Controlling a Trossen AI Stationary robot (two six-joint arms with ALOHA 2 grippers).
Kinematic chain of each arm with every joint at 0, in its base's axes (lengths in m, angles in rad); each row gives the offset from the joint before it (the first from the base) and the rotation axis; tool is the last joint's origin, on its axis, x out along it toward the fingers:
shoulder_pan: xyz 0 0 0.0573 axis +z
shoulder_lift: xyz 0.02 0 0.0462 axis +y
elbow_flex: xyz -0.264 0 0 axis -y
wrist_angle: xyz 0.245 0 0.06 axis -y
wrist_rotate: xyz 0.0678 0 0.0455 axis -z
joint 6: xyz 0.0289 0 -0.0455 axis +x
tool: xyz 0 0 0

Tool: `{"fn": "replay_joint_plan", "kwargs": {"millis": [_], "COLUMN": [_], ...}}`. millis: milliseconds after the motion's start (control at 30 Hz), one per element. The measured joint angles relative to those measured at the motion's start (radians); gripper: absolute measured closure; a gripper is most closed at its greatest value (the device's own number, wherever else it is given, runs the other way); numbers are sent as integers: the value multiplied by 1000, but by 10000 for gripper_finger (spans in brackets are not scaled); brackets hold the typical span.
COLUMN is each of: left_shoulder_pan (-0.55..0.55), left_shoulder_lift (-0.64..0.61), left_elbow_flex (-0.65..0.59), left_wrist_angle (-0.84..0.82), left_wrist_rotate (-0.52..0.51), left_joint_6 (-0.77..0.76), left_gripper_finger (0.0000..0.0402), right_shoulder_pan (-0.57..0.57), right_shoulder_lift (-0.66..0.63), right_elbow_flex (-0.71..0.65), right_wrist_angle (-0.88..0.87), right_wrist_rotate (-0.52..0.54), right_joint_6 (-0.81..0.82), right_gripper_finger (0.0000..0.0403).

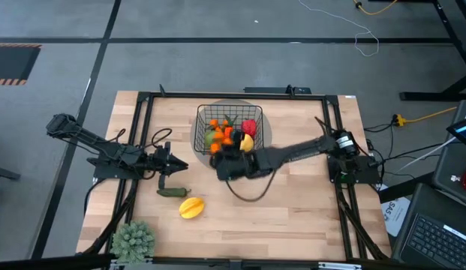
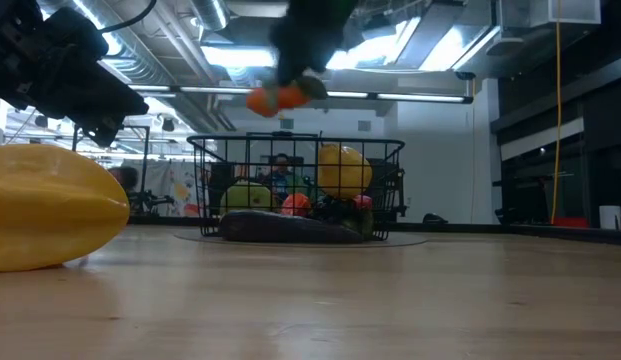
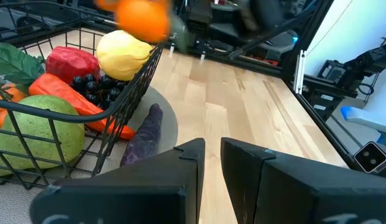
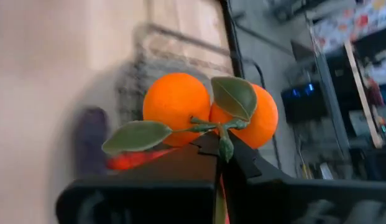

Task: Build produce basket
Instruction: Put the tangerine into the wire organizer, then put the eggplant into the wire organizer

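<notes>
1. Right gripper (image 4: 220, 163) has its fingers pinched on the leafy stem of a pair of tangerines (image 4: 208, 112). In the low view they hang above the basket (image 2: 295, 190), near the top centre of the frame.
2. The basket, black wire mesh, sits upper centre of the table (image 1: 293, 217) in the high view. Inside it I can make out a green apple (image 3: 34, 134), an orange carrot (image 3: 78, 102), a red pepper (image 3: 69, 62), dark grapes (image 3: 96, 87) and a yellow fruit (image 3: 124, 55).
3. A purple eggplant (image 3: 143, 140) lies on the grey round mat just outside the basket's wall, touching or nearly touching it.
4. Left gripper (image 3: 211, 162) waits at the left-centre of the high view, fingers nearly together with a thin gap, nothing in them.
5. Below it, in the high view, there's a green chili pepper (image 1: 173, 192), and just under that a yellow star fruit (image 1: 191, 207).
6. A spiky pale-green potted plant (image 1: 133, 240) sits in the lower left corner.
</notes>
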Motion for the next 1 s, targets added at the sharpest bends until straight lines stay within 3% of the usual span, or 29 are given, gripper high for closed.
{"fn": "replay_joint_plan", "kwargs": {"millis": [133,267,400,800,1000], "left_shoulder_pan": [0,0,0,0,0], "left_shoulder_lift": [0,0,0,0,0], "left_elbow_flex": [0,0,0,0,0], "left_wrist_angle": [0,0,0,0,0], "left_wrist_rotate": [0,0,0,0,0], "left_joint_6": [0,0,0,0,0], "left_gripper_finger": [360,360,360,360,360], "right_shoulder_pan": [-79,-146,-191,-227,-186], "right_shoulder_lift": [0,0,0,0,1], "right_elbow_flex": [2,2,2,2,105], "right_wrist_angle": [-63,-73,-80,-78,-153], "right_wrist_rotate": [-36,-176,-191,-188,-188], "right_joint_6": [2,8,42,37,52], "right_gripper_finger": [403,403,392,261,236]}}
